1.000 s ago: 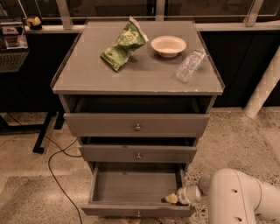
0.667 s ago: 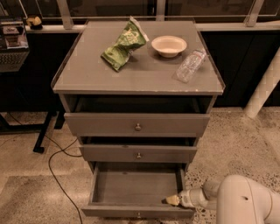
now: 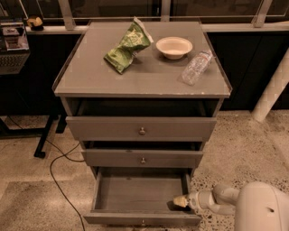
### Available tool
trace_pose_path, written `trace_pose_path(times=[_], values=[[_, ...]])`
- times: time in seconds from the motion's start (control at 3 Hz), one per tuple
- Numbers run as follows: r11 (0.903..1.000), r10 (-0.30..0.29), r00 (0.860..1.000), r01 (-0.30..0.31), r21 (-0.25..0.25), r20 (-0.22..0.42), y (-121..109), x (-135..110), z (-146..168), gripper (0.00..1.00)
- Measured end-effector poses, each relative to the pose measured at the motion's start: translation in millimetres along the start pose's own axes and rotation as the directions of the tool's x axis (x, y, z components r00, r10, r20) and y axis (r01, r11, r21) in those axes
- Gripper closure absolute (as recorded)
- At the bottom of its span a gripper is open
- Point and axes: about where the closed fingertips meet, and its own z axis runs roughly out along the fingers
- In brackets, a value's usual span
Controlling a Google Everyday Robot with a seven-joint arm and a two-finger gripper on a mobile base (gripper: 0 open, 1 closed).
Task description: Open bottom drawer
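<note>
site appeared to be an office or lab floor. speckled terrazzo floor, a loose black cable past the desk's left edge, glazed partition posts behind its back edge. gripper sat at the open bottom drawer's front right corner.

White robot arm entering from the lower right corner, bulky rounded link nearest the camera, slimmer wrist stretched roughly level leftward, gripper low at its tip, pointing left
</note>
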Motion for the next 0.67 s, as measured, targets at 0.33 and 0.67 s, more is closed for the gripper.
trace_pose_path(times=[0.33,0.67], values=[[0.9984,-0.051,0.995,0.049,0.028,0.088,8.7,-28.7,-20.7,0.12],[0.9983,-0.055,0.994,0.053,0.026,0.095,11.0,-31.2,-20.1,0.0]])
